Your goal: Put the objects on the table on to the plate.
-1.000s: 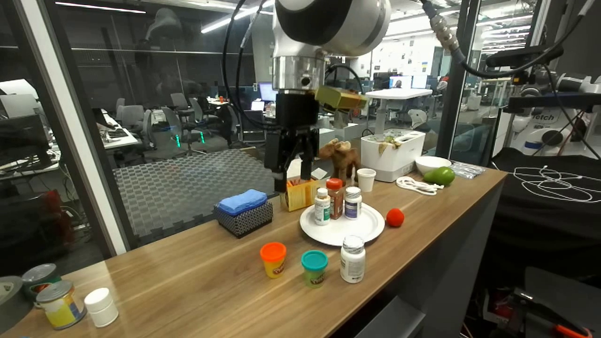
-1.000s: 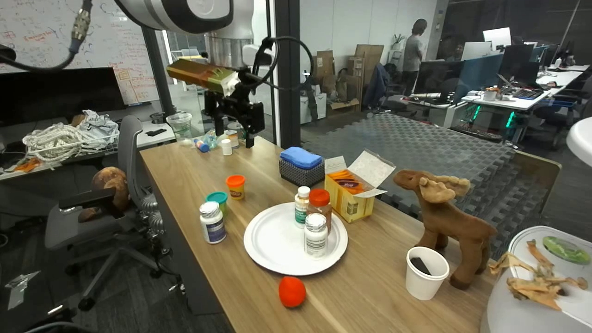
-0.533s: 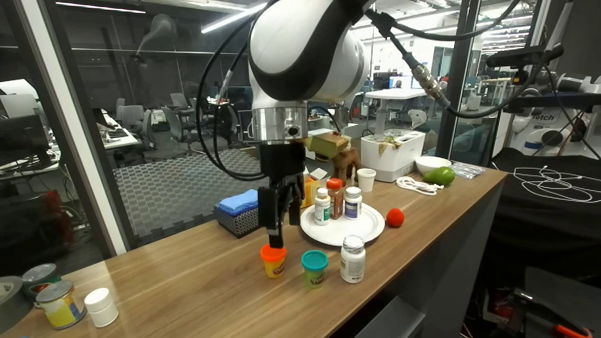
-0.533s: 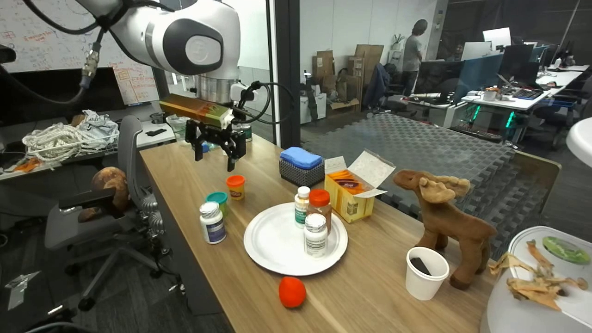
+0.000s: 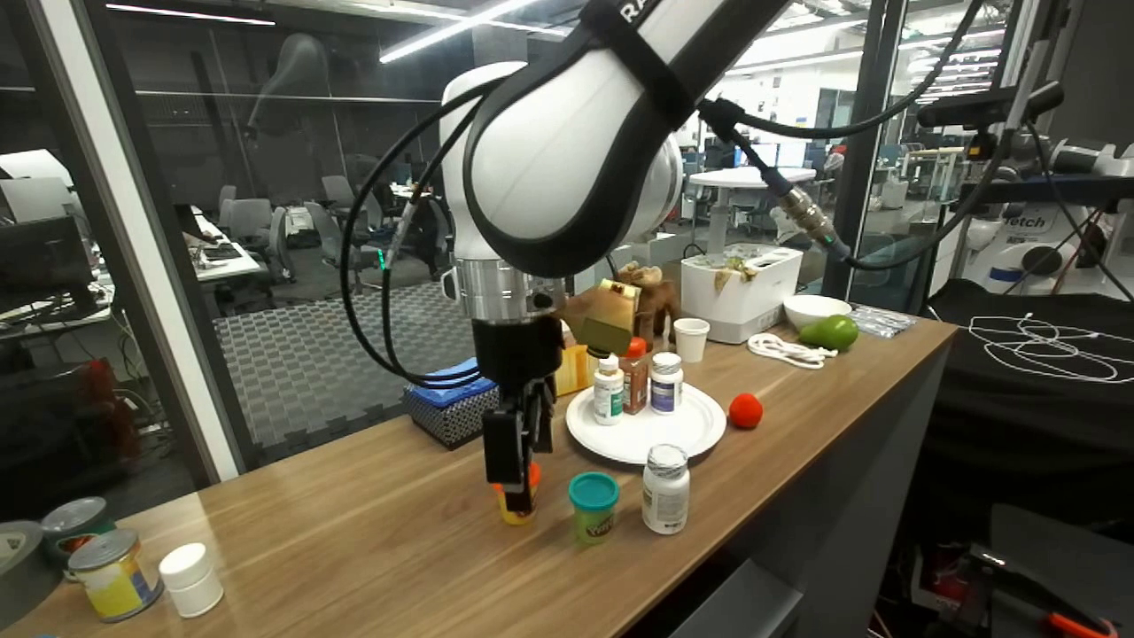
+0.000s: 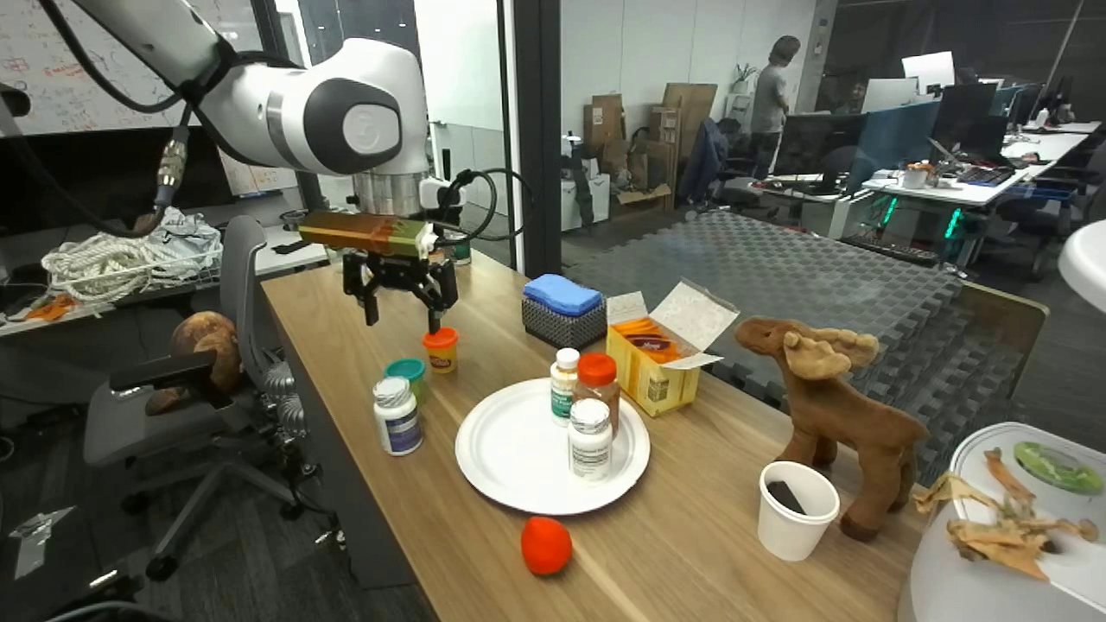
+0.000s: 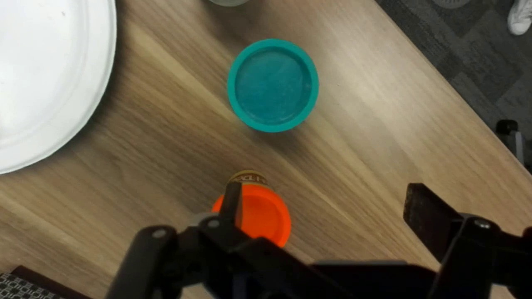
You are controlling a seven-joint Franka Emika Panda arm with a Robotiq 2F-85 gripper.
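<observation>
The orange-lidded Play-Doh tub [image 7: 266, 214] at the wrist view's lower centre is overlapped by one of the empty fingers [image 7: 430, 222], parted wide presumably for straddling it.

bare table [image 7: 168, 89] separates plate [image 7: 50, 74] and green cup [image 7: 273, 86]; orange cup [image 7: 266, 214] crowds fingers [image 7: 230, 207].

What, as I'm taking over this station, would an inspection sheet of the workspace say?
Surface: wooden table; spills: nothing seen.
Job's things: three bottles on the plate; orange tub, green tub, fourth bottle and red piece off it.
Clutter: yellow box, toy moose and paper cup on the table, among others.
End effector: open; holding: nothing seen; in the wrist view one finger overlaps the orange tub, contact unclear.
Cables: black cables beside the arm, white cord on the table.
Surroundings: chair near the table, person in the background.
</observation>
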